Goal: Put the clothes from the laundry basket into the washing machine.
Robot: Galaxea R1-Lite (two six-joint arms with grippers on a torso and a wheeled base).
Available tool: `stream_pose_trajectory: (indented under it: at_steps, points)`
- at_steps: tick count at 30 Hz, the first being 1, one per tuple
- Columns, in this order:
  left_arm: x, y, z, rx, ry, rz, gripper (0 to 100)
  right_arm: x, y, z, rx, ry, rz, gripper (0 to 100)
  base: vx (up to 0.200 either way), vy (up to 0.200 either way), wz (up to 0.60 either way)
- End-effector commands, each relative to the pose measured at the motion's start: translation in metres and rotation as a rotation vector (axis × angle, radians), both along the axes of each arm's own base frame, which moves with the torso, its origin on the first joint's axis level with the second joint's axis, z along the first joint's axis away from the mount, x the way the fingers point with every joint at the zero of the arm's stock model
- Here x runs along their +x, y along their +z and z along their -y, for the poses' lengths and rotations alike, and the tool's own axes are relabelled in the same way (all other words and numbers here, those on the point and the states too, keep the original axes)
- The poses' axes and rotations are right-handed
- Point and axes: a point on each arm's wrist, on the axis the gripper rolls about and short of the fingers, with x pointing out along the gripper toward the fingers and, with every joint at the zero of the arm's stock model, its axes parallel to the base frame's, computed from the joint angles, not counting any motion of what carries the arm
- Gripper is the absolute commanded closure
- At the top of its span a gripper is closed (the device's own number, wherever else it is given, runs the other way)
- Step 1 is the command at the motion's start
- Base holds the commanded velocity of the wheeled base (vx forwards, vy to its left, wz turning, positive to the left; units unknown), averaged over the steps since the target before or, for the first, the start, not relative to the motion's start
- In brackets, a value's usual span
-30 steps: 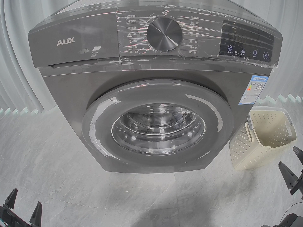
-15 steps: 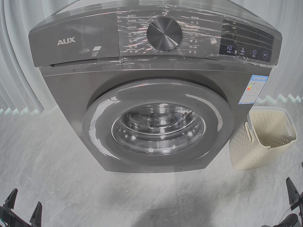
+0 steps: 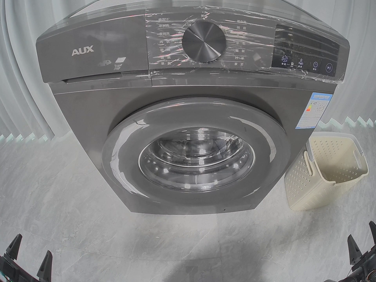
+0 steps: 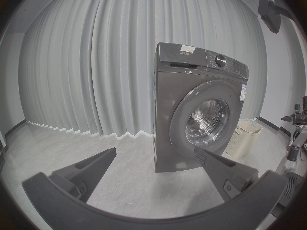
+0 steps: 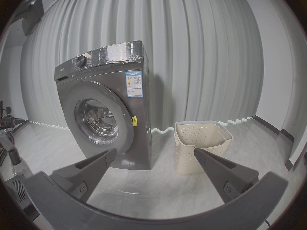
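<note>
Basket (image 3: 303, 181), cream and perforated, upright on floor (image 3: 78, 200), mouth up, just beside washer (image 3: 98, 110) on robot's right. From right wrist view, basket (image 5: 184, 158) close to washer (image 5: 140, 118) side wall with narrow gap between, holed inner walls in sight. Washer grey, front-loading. Round door (image 3: 125, 145) shut, steel drum showing through its glass. Dial (image 3: 203, 42) centred on top panel under wrinkled film (image 3: 243, 28). Label (image 3: 319, 110) on front, upper right. Pleated curtain (image 3: 23, 79) behind. Left gripper (image 3: 31, 245) low over floor, well apart from washer, jaws spread with bare floor between. Right gripper (image 3: 360, 232) low on robot's side of basket, apart from it, jaws spread likewise.
</note>
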Motion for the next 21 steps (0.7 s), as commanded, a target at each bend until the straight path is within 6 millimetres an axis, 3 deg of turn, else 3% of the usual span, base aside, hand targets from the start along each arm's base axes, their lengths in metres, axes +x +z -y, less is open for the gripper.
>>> stream_pose_trajectory:
  at_steps: [1,21]
  points:
    - [0.0000,-0.0048,0.0000,-0.001,-0.001,0.000,0,-0.0004,-0.0056,-0.0001,0.002,-0.012,0.001,0,0.000,0.000,0.00]
    - [0.0001,-0.0049,0.0000,-0.001,-0.004,-0.003,0,-0.0004,-0.0055,-0.0007,-0.009,0.022,0.002,0,0.000,0.000,0.00]
